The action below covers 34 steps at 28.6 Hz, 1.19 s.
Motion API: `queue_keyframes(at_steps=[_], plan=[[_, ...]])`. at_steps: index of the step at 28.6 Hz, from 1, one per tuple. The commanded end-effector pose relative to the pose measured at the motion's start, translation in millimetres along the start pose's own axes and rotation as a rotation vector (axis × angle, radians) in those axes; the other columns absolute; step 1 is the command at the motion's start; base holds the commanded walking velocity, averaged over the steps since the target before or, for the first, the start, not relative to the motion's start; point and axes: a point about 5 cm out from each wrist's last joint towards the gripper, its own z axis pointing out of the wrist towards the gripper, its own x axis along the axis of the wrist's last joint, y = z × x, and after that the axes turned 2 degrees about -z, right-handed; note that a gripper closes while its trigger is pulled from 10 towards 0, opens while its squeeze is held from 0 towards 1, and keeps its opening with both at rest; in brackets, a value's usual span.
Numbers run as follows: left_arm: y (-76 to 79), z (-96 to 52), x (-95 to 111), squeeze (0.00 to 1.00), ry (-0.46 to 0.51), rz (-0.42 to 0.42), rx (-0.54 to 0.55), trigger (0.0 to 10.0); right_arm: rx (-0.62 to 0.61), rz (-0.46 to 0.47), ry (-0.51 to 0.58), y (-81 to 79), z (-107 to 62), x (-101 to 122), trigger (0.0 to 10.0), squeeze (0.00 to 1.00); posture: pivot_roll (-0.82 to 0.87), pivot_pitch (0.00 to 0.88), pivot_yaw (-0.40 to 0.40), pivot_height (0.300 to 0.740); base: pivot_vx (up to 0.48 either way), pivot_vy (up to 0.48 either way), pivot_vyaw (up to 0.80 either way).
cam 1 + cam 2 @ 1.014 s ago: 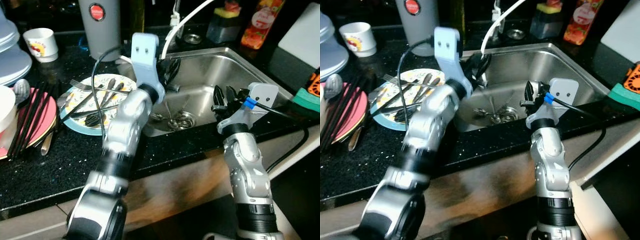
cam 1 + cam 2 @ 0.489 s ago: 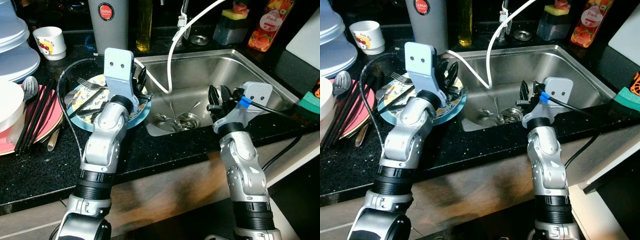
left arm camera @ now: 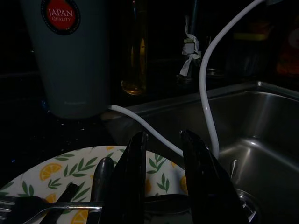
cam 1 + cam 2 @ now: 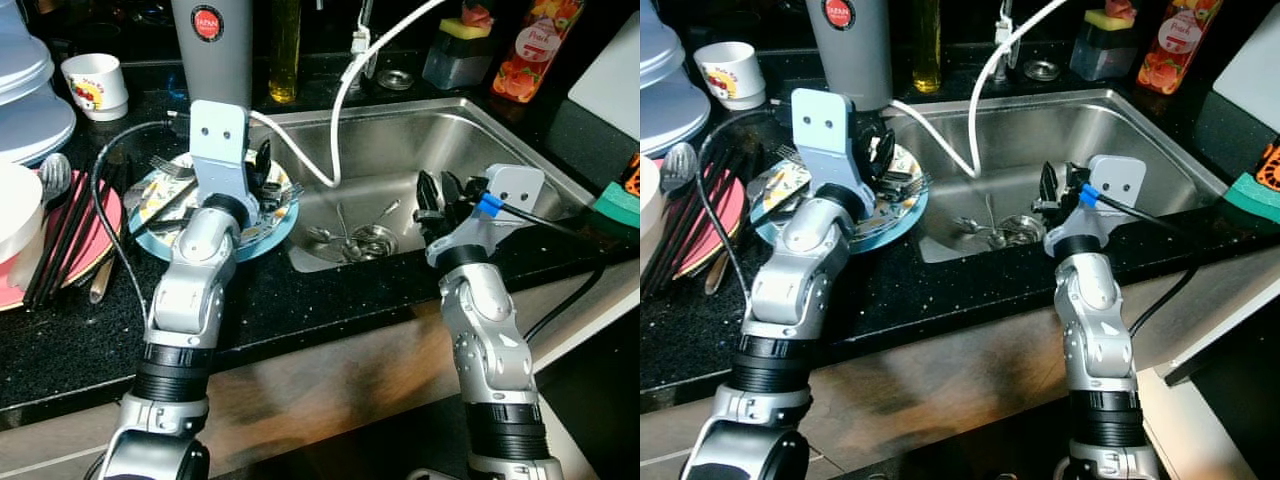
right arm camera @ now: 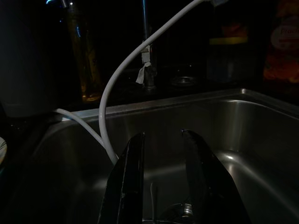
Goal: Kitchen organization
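Observation:
A lemon-patterned plate [image 4: 258, 232] sits on the black counter left of the sink [image 4: 430, 130], carrying a fork [image 4: 166, 163] and other dark cutlery. My left gripper [image 4: 263, 172] hovers open just above the plate's far side; in the left wrist view its fingers [image 3: 134, 182] straddle a cutlery handle lying on the plate. A few spoons [image 4: 342, 234] lie by the sink drain. My right gripper [image 4: 440, 190] is held open over the sink's front right, nothing between its fingers [image 5: 129, 182].
A white hose [image 4: 341, 95] droops from the tap into the sink. A grey tumbler [image 4: 212, 45], an oil bottle [image 4: 284, 50] and a white cup [image 4: 95, 85] stand behind the plate. Black chopsticks [image 4: 62, 235] lie on a pink plate at left. A green sponge [image 4: 613, 200] is far right.
My left arm swung from over the sink's left edge back to the lemon plate and settled low over its cutlery. The right arm stayed put; the camera shifted a little.

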Motion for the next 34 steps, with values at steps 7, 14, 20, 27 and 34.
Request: queue_keyframes(at_steps=[7,14,20,27,34], plan=[[-4.0,2.7,12.5,0.0,0.032,0.026,0.015,10.0,-0.01,-0.003,0.008,4.2,0.4,1.4,10.0,0.0,0.09,0.101,-0.056,0.74,0.0,0.0,0.0],[-14.9,8.6,32.4,0.0,0.092,0.077,-0.003,10.0,-0.021,-0.02,0.014,9.9,-1.3,4.9,10.0,0.0,0.04,0.103,-0.062,0.74,0.0,0.0,0.0],[-48.5,11.7,52.8,0.0,0.027,0.28,-0.092,10.0,-0.037,-0.024,0.019,12.5,-2.4,6.1,10.0,0.0,0.04,0.099,-0.052,0.74,0.0,0.0,0.0],[-70.5,8.9,61.9,0.0,0.038,0.325,-0.022,10.0,-0.033,-0.021,0.014,11.4,-3.7,4.8,10.0,0.0,0.05,0.103,-0.058,0.74,0.0,0.0,0.0],[-70.6,8.4,60.8,0.0,0.032,0.336,-0.029,10.0,-0.027,-0.022,0.015,11.0,-0.2,5.3,10.0,0.0,0.05,0.101,-0.063,0.74,0.0,0.0,0.0]])
